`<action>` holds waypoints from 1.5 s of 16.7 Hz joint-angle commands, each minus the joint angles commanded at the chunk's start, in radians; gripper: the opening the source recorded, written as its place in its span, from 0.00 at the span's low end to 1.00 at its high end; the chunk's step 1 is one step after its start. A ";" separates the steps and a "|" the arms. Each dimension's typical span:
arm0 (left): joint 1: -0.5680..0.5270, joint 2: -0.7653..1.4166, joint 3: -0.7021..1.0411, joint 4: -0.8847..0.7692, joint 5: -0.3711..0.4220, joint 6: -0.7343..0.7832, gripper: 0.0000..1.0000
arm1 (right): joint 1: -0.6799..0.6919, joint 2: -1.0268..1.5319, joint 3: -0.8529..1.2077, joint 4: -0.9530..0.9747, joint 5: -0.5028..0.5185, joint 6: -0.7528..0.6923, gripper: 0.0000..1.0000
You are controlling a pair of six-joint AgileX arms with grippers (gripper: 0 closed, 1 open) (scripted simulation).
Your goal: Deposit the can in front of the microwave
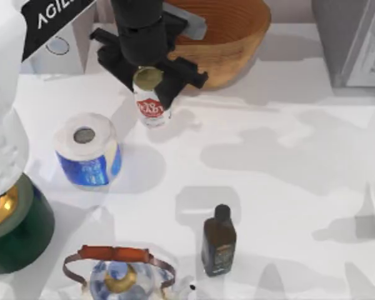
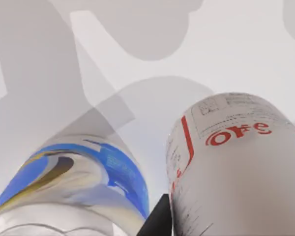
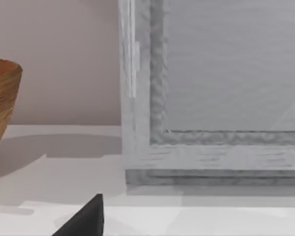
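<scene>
The can (image 1: 152,107), white with a red label and a dull gold lid, sits between the black fingers of my left gripper (image 1: 151,86) at the back of the table, left of centre. The gripper is shut on it from above. Whether the can's base touches the table I cannot tell. The left wrist view shows the can (image 2: 236,167) close up beside one black finger (image 2: 160,221). The microwave (image 1: 62,47), pale grey-white with a round dial, stands at the back left, partly under my left arm; the can is to its right. My right arm is parked at the right edge, one finger (image 3: 86,219) showing.
A paper roll (image 1: 87,150) with a blue wrap stands left of and nearer than the can. A wooden bowl (image 1: 228,31) is right behind the gripper. A darker grey appliance (image 1: 350,44) fills the back right. A brown bottle (image 1: 219,240), a teapot (image 1: 119,275) and a green-based object (image 1: 15,228) stand along the front.
</scene>
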 joint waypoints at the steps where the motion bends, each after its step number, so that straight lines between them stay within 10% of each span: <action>1: 0.067 -0.018 -0.002 0.004 0.004 0.027 0.00 | 0.000 0.000 0.000 0.000 0.000 0.000 1.00; 13: 0.823 -0.007 -0.125 0.098 -0.019 0.275 0.00 | 0.000 0.000 0.000 0.000 0.000 0.000 1.00; 25: 0.877 0.016 -0.175 0.126 -0.032 0.291 0.00 | 0.000 0.000 0.000 0.000 0.000 0.000 1.00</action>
